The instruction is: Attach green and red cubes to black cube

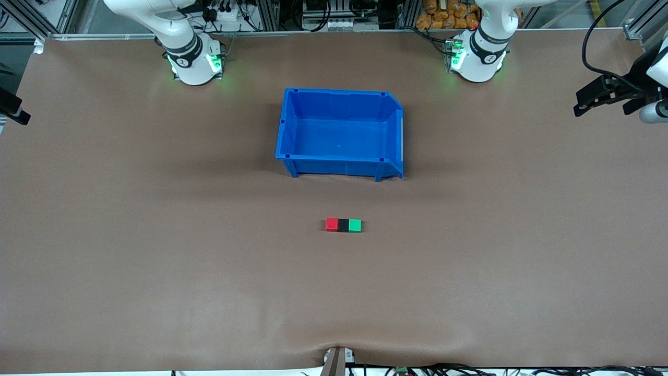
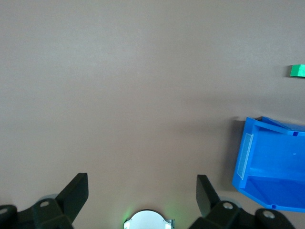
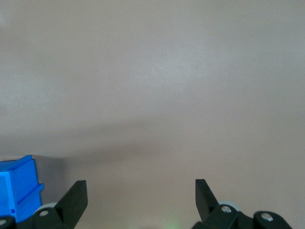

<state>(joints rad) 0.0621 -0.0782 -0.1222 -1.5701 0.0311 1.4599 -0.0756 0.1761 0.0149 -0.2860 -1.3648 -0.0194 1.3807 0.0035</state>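
The red cube (image 1: 332, 224), the black cube (image 1: 343, 225) and the green cube (image 1: 355, 225) lie in one touching row on the brown table, with the black one in the middle. The green cube (image 2: 298, 70) also shows at the edge of the left wrist view. My left gripper (image 1: 580, 106) (image 2: 142, 188) hangs open and holds nothing, over the left arm's end of the table, well away from the cubes. My right gripper (image 1: 15, 110) (image 3: 139, 191) is also open and holds nothing, over the right arm's end of the table.
A blue bin (image 1: 334, 157) (image 2: 274, 125) (image 3: 19, 183) with nothing in it stands at mid-table, farther from the front camera than the cube row. Brown table mat surrounds the cubes. The table's front edge has a small clamp (image 1: 336, 360).
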